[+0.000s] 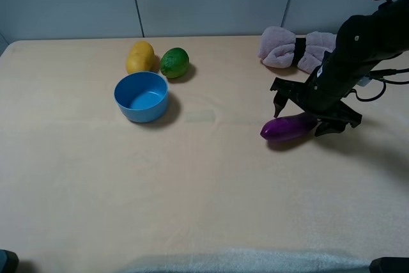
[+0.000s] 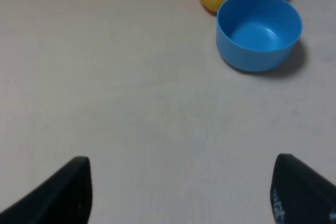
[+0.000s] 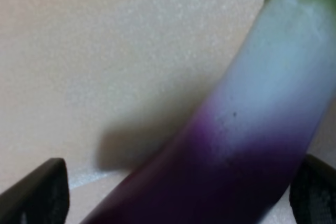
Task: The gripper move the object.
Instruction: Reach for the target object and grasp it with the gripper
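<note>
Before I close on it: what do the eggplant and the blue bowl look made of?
The eggplant: likely hard plastic, glossy; soft highlights on its purple-to-white skin. The blue bowl: probably plastic, smooth and semi-matte; uniform colour, thin even rim.

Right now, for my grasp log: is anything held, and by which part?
Nothing is held. The right gripper straddles the eggplant, open, one finger clear of it; left gripper open.

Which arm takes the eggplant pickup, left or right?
Right. The right gripper, open, straddles the eggplant, a finger each side. The left gripper is held up well away from the blue bowl, eggplant outside its view.
</note>
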`<state>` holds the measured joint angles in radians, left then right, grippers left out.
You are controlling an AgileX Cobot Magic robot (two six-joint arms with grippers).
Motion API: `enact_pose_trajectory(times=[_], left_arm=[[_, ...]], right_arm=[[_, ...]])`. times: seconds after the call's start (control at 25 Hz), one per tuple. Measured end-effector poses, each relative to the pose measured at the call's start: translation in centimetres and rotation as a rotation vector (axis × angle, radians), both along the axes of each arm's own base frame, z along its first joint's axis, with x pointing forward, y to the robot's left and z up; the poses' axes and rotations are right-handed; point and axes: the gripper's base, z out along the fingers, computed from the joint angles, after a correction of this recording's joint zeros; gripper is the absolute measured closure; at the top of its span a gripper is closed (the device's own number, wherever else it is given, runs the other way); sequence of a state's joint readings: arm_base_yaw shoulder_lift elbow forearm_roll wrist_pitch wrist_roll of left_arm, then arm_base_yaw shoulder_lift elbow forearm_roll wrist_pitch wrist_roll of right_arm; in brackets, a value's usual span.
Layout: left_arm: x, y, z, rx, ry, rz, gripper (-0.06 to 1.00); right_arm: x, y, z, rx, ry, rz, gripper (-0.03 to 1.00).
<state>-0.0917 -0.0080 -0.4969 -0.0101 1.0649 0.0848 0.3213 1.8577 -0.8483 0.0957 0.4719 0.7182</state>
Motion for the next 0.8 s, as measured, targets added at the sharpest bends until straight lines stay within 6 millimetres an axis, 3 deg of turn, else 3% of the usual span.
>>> enact_pose_trajectory(times=[0.8], left_arm=[[0.0, 0.0, 0.0, 0.0, 0.0, 0.0, 0.18]], right_arm=[[0.0, -0.07, -0.95, -0.018, 0.024, 0.012, 0.34]])
